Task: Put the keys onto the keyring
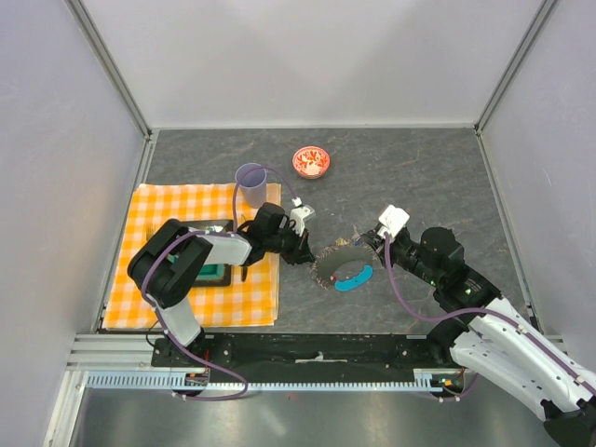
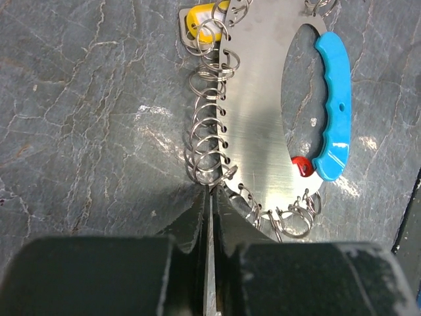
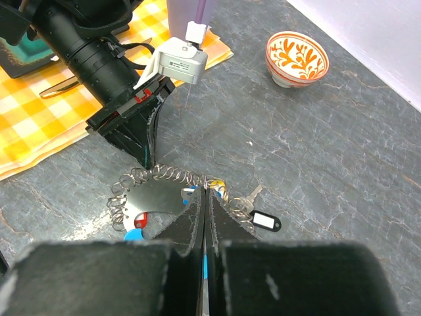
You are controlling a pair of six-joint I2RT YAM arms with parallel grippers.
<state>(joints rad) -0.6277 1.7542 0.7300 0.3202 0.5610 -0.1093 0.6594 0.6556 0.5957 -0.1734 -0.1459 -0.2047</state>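
Note:
The keyring [image 2: 256, 131] is a flat metal plate rimmed with several wire split rings, with a bright blue crescent fob [image 2: 333, 112]. It lies mid-table [image 1: 340, 265] between both arms. My left gripper [image 2: 212, 191] is closed to a thin slit on a ring at the plate's left rim. At the opposite rim, beside a yellow-tagged key [image 3: 218, 187], my right gripper [image 3: 205, 191] is shut, empty, high above the keyring. A red tag [image 2: 301, 166] sits inside the plate's cut-out. A silver key with a black-and-white tag [image 3: 266, 221] lies on the table at the rim's right, on a ring.
A red-and-white bowl [image 1: 311, 161] stands at the back. A lavender cup [image 1: 250, 184] stands at the corner of an orange-checked cloth [image 1: 196, 256] on the left, which holds a teal block [image 1: 212, 272] and a piece of cutlery [image 3: 62, 84].

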